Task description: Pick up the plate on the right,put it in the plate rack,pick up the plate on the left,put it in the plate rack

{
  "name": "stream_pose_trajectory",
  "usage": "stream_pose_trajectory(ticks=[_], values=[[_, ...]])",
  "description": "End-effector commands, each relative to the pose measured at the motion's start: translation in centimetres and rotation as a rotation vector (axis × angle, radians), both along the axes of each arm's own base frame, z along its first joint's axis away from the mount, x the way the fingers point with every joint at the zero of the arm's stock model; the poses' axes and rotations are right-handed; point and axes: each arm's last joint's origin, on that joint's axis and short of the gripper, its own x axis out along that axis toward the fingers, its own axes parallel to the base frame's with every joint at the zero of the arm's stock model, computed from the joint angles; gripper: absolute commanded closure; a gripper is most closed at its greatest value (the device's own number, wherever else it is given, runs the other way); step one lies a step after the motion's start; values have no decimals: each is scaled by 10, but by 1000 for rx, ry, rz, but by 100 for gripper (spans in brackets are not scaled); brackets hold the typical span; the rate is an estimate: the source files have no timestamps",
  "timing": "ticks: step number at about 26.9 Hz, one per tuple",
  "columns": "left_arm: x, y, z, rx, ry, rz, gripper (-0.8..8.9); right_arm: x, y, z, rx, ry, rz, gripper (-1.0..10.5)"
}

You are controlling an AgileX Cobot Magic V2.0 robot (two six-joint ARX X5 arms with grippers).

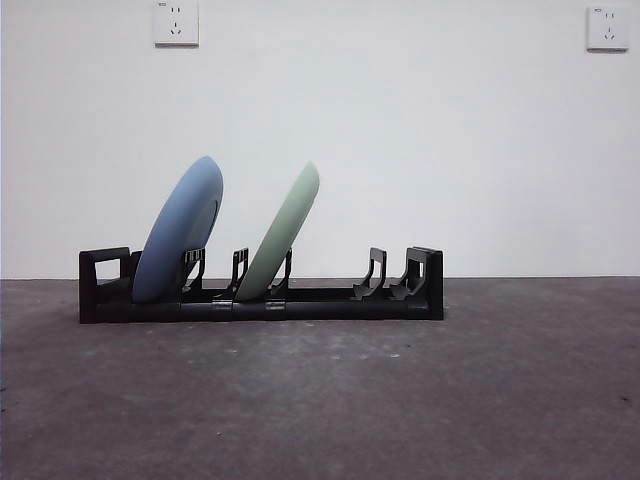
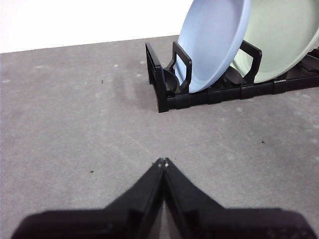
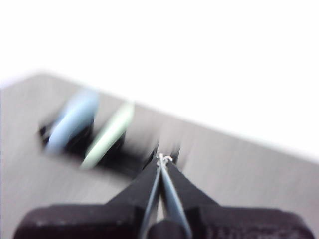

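Both tools are pinched together and carrying nothing: the left tool (image 2: 163, 162) hangs low over bare bench just short of the rack's end, jaws meeting at the tips, and the right tool (image 3: 162, 158) has its jaws tip to tip as well, seen through a badly smeared picture with the rack well off beyond it.

And look at that plate rack (image 1: 330, 302)! It sits square on the grey bench (image 1: 320, 400), and both plates are in. The blue plate (image 1: 182, 228) stands at the rack's end, by the blocky handle, leaning over towards the middle. The green plate (image 1: 282, 235) stands a couple of slots along, tilted the same way, apart from the blue one in the front view. From the left wrist the blue plate overlaps the green, so whether they touch there, I cannot tell. Slots at the far end stand free.

So by my reading the job looks finished, with only the pull-away left.

What could spoil it? That left tool sits close to the rack's end; a sideways swing could clip the end block, jolt the rack and rock the blue plate out of its slot. Both plates lean hard, so a knock might tip one onto its neighbour. The blur on the right wrist suggests fast travel, so a brush there would land hard.
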Motion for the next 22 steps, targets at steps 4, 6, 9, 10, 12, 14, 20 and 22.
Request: stream_pose_trajectory(ticks=[4,6,9,10,12,14,20,22], values=[[0,0,-3,-10,4,5,817,0,-11,-86,-29,-176,-221,945],[0,0,-3,-10,4,5,817,6,-12,-114,-17,-193,-234,945],[0,0,-3,-10,4,5,817,15,-12,-156,10,-194,-257,945],[0,0,-3,-10,4,5,817,17,-12,-169,19,-189,-268,945],[0,0,-3,-10,4,5,817,23,-14,-196,45,-178,-311,945],[0,0,-3,-10,4,5,817,26,-15,-220,65,-164,-360,945],[0,0,-3,-10,4,5,817,31,-17,-276,101,-106,-444,945],[0,0,-3,-10,4,5,817,31,-17,-289,97,-90,-445,945]])
